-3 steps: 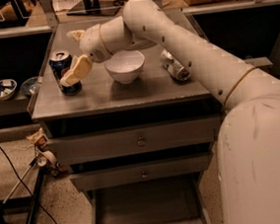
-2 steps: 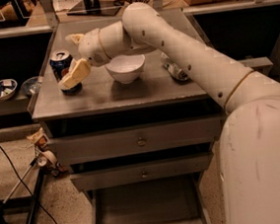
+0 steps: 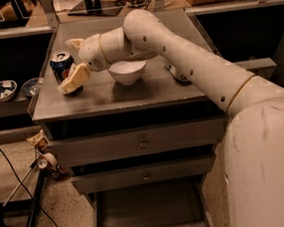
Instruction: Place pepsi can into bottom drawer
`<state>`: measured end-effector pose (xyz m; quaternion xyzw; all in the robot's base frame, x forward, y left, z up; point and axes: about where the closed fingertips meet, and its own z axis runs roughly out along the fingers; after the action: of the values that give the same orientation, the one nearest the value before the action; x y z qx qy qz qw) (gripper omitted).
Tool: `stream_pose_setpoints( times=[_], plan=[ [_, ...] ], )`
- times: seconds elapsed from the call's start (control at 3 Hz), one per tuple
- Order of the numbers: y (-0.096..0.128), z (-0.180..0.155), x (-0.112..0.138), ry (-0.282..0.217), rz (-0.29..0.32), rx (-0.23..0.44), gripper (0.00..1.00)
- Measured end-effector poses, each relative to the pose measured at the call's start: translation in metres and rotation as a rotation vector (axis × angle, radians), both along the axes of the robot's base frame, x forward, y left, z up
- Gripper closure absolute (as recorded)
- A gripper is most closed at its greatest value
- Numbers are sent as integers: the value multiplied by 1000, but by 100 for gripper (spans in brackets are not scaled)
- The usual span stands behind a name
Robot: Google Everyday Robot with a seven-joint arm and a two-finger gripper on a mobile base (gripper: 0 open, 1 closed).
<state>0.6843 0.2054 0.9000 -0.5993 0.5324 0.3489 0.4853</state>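
Note:
The pepsi can (image 3: 61, 63) stands upright near the left edge of the cabinet top, dark blue with a silver top. My gripper (image 3: 68, 65) is at the can's right side. It is open, with one cream finger (image 3: 74, 43) behind the can and the other finger (image 3: 74, 79) in front of it. The can still rests on the top. The bottom drawer (image 3: 147, 218) is pulled out at the foot of the cabinet, a flat grey tray with side rails, and nothing shows in it.
A white bowl (image 3: 127, 71) stands just right of the gripper. A silver can (image 3: 179, 74) lies on its side behind my arm. Two shut drawers with round knobs (image 3: 143, 144) sit above the open one. Bowls (image 3: 1, 90) sit on a left shelf; cables and a stand lie on the floor at left.
My wrist has crept slightly left and lower, bringing the fingers closer around the can. The can has not moved.

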Motion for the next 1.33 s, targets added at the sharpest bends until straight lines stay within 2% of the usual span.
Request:
stream_pose_setpoints(
  times=[0.67,1.0,1.33],
  plan=[
    [0,0,0,0,0,0,50],
    [0,0,0,0,0,0,81],
    [0,0,0,0,0,0,100]
  ],
)
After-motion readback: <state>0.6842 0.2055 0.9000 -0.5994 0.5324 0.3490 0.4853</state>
